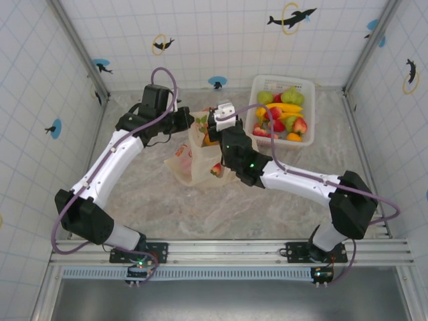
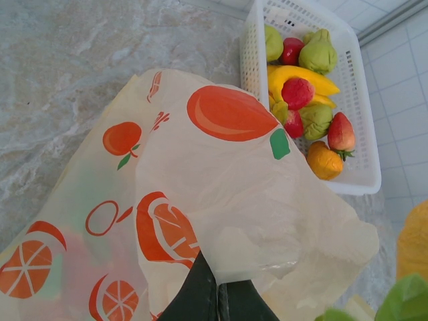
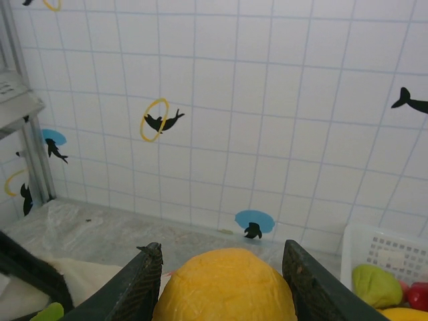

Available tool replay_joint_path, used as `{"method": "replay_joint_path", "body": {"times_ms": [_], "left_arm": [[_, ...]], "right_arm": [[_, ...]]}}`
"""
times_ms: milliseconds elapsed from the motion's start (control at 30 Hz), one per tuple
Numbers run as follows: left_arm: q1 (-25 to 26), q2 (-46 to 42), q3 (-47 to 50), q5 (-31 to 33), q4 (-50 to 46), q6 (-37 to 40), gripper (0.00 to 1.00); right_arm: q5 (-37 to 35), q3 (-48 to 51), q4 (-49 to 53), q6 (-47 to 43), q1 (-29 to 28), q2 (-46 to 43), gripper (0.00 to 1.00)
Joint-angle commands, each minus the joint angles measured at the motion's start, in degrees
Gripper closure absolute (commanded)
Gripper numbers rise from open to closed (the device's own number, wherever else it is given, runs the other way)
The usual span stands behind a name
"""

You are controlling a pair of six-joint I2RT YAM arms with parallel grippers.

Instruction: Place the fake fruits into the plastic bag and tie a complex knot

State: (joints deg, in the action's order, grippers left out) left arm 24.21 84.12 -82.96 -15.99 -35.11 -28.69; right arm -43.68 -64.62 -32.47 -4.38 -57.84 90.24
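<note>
Step in hand, by my read: loading fruit; knot not yet begun. Left jaws pinched fully shut on a fold of the plastic bag (image 2: 221,194) near its rim, holding the mouth up; bag sits mid tabletop (image 1: 221,207), just left of white basket (image 1: 306,90). Right jaws approx half open, clamped either side of an orange fruit (image 3: 224,287); in top view it's poised over bag mouth. Most fake fruits (image 1: 284,114) lie in basket: pears, banana, strawberries. Next move, prob.: lower right arm into opening, get fruit clear of rim, then release; left grip must hold film taut so mouth doesn't collapse; many trips left before tying.
</note>
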Motion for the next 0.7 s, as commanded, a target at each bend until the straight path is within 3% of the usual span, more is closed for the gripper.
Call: {"method": "replay_joint_path", "body": {"times_ms": [0, 233, 400, 667], "left_arm": [[-0.5, 0.8, -0.9, -0.3, -0.4, -0.9, 1.0], [-0.5, 0.6, -1.4, -1.7, -0.1, -1.9, 1.0], [-0.5, 0.6, -1.3, -1.9, -0.1, -2.2, 1.0], [-0.5, 0.3, -1.5, -2.6, 0.3, -1.4, 1.0]], "right_arm": [[0.0, 2.7, -5.2, -3.0, -2.9, 0.1, 0.53], [-0.2, 6.0, -8.9, -6.2, -6.2, 2.3, 0.52], [1.4, 8.6, -8.9, -3.8, -6.5, 2.3, 0.52], [10.7, 8.9, -5.8, 5.0, -1.8, 3.9, 0.51]]}}
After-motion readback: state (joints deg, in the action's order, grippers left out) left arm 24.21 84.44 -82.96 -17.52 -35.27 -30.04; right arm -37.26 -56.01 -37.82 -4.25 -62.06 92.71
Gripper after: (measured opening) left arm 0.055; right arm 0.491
